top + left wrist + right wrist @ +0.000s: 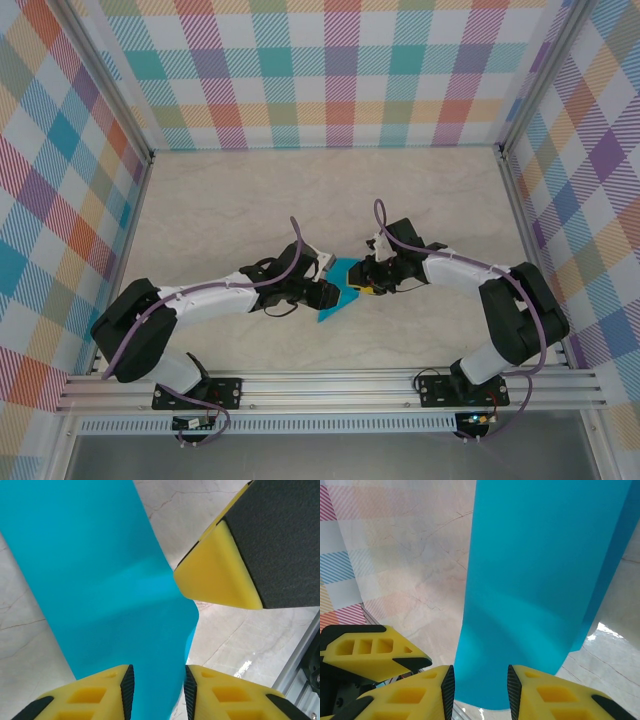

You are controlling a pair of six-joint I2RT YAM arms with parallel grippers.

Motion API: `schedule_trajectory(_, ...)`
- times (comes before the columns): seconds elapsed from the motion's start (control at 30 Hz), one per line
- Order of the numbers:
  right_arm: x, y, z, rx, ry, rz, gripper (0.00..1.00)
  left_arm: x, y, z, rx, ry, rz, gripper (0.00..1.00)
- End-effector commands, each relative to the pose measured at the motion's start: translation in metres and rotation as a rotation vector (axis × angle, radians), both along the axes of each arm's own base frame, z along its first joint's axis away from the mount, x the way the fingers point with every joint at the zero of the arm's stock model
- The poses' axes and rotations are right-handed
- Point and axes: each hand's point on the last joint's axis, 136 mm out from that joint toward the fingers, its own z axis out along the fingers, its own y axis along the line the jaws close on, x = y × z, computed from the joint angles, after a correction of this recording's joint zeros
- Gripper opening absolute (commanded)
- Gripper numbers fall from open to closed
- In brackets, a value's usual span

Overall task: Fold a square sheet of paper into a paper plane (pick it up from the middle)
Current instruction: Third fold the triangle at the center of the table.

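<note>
Square sheet of paper (340, 295) taken as the fixed mark: teal-blue, plain, folded down to a slanted wedge, narrow tip pointing down-left in the overhead view. Beneath it, a pale marble table (250, 200). Resting on the marble or lifted off it: not clear from above.

Left of the sheet, at its edge, the left gripper (325, 292). Through its wrist camera: yellow fingers (100, 697) with black pads, standing part-way apart. Teal paper running down into the gap and filling it from pad to pad, with its right edge curling just before the right-hand pad. Pressing on the paper or merely flanking it: cannot tell.

Right of the sheet, against the opposite edge, the right gripper (368, 280). Through its wrist camera: the same half-spread stance, with the sheet's rounded lower edge sitting in the gap between the fingers (550, 692) and a soft crease across the paper above. Pinching or only straddling: cannot tell.

At the sheet's right edge in the left wrist view, one yellow, dark-padded fingertip of the right gripper. Left of the sheet in the right wrist view, a fingertip of the left gripper, near the paper but apart from it.

Well beyond the sheet on three sides, plaid walls (330, 70). On its near side, an aluminium rail (330, 385) with both arm bases bolted on.
</note>
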Motion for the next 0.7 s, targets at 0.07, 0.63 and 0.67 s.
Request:
schedule_trajectory(0.07,-0.009,-0.002,-0.005,-0.01,0.019,0.02,0.35,0.004,-0.005,0.019,-0.028,-0.039,0.01,0.29)
schedule_trajectory(0.63,-0.019,-0.012,-0.002,-0.056,-0.045,0.04,0.34,0.001,-0.015,0.005,-0.025,0.021,-0.055,0.02)
schedule_trajectory(0.67,-0.018,-0.015,-0.003,-0.073,-0.05,0.029,0.33,0.002,-0.017,0.003,-0.02,0.031,-0.063,0.02)
